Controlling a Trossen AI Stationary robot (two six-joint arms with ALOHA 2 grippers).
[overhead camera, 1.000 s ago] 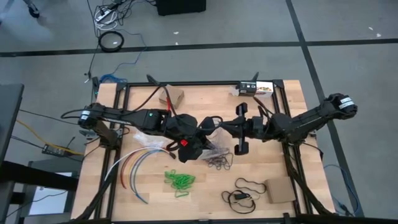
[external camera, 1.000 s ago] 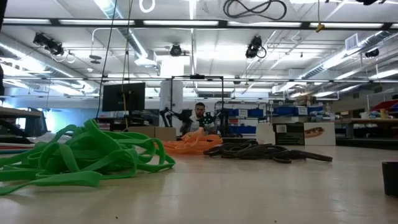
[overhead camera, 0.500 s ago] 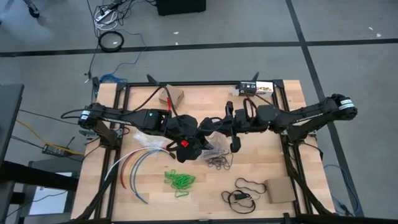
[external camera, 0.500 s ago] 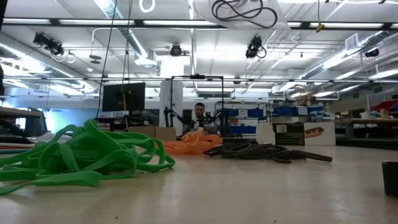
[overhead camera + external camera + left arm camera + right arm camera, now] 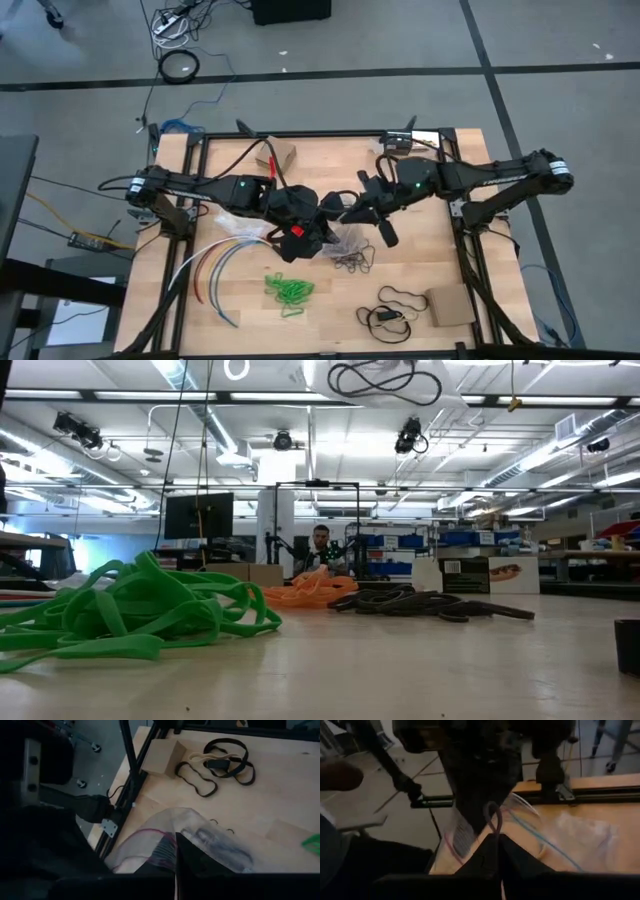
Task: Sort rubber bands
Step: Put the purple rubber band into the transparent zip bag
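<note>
**Clerk:** Item one, what has moved. The right arm [image 5: 470, 182] has pulled its elbow back toward the far edge and swung its wrist in toward the left arm [image 5: 215, 190]. The left arm has not shifted. In the low view, more of the bag [image 5: 385, 380] now shows at the top edge, with dark loops hanging inside it.

**Checker:** Meaning for the task?

**Clerk:** Judged: the two arms now meet over mid-table, with the bag being handled by the left one, probably to hold or work its mouth for the dark bands. Sorting is partly done, since the colours already lie apart.

**Checker:** Item two, grippers.

**Clerk:** Left gripper [image 5: 176, 845]: fingers together, with the clear bag's edge running out from the tips; it appears clamped on the bag. Right gripper [image 5: 497, 845]: fingers together, the bag's zip edge at its tips, and a thin dark loop standing just above them. It appears clamped on that loop, though the contact itself is in shadow.

**Checker:** Item three, rubber bands.

**Clerk:**
- Green heap [image 5: 290, 290]: on the table, toward the near edge, apart from both grippers.
- Dark heap [image 5: 350, 262]: on the table, just beside the bag.
- More dark bands: inside the bag.
- Orange heap [image 5: 305, 593]: seen in the low view between green and dark, and hidden under the arms from above.

**Checker:** Sundries?

**Clerk:** Coloured cables [image 5: 215, 265] and a black cord loop [image 5: 400, 297], neither touched.
</note>
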